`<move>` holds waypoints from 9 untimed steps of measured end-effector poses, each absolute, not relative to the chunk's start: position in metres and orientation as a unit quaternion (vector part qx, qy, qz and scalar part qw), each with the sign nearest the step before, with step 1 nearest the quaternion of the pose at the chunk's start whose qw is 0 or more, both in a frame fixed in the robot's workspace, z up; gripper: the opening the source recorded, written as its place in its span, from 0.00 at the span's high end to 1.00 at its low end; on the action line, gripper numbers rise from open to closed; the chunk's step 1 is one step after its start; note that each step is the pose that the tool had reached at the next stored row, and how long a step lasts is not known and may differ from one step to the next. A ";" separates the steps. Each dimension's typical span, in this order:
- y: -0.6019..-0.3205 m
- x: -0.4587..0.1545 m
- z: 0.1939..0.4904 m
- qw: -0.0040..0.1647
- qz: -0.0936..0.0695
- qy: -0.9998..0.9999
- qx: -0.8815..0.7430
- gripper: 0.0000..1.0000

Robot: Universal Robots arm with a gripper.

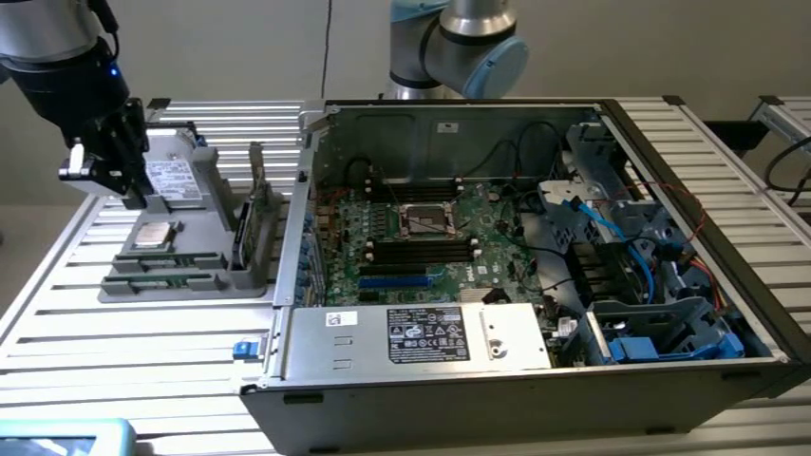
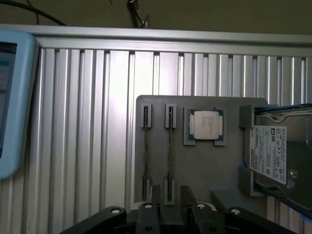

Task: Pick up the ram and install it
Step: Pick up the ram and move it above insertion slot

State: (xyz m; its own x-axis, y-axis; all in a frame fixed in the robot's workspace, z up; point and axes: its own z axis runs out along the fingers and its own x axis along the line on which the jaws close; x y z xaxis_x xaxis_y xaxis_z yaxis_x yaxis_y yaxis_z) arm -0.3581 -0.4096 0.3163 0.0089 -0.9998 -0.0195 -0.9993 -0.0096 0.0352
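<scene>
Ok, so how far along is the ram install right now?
Nothing looks done yet: the ram sits edge-on in the gray tray, beside a second stick. The gripper hovers open over it, holding nothing. Both the pickup and the install into the computer case are left.

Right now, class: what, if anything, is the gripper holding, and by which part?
Nothing is held. The gripper hovers open above the gray tray, in line with a ram stick that sits edge-up in its slot.
</scene>
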 end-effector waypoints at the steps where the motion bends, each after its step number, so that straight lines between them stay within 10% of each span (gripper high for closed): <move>1: -0.410 -0.358 0.315 0.006 -0.019 -0.704 0.710 0.69; 9: -0.416 -0.360 0.304 0.007 -0.018 -0.704 0.710 0.69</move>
State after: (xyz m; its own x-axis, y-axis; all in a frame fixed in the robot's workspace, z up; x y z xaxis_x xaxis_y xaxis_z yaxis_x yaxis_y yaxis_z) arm -0.3603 -0.4160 0.3036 0.0089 -0.9998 -0.0167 -0.9993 -0.0095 0.0351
